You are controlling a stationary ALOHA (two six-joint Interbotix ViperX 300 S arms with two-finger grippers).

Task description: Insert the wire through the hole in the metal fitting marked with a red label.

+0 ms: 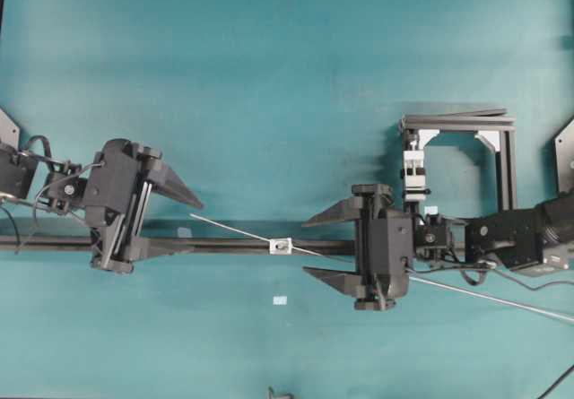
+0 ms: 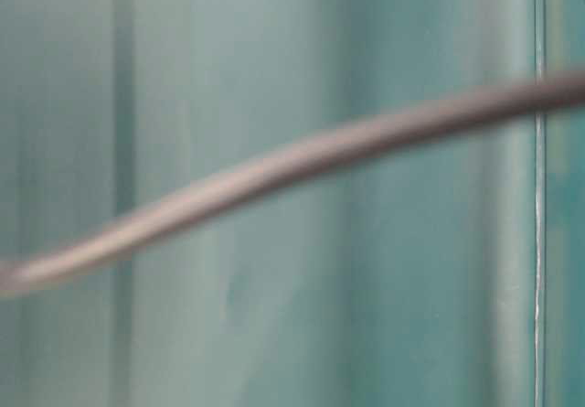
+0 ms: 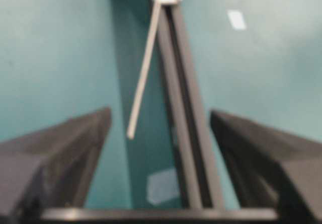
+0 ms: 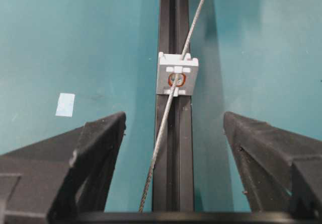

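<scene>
The thin, stiff, pale grey wire (image 4: 166,118) runs through the small silvery square metal fitting (image 4: 177,75), midway between both released pincers; light and springy, best gripped near an end.

left gripper (image 1: 190,222) jaws apart, right gripper (image 1: 309,247) spread wide

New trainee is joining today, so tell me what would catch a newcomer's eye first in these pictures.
First, the thin wire running through the red-ringed hole of the small metal fitting, which sits on a dark rail mid-table. Next, the two black tools facing it: the left tool and the right tool, both open and gripping nothing. A grey frame stands at the right rear.
</scene>
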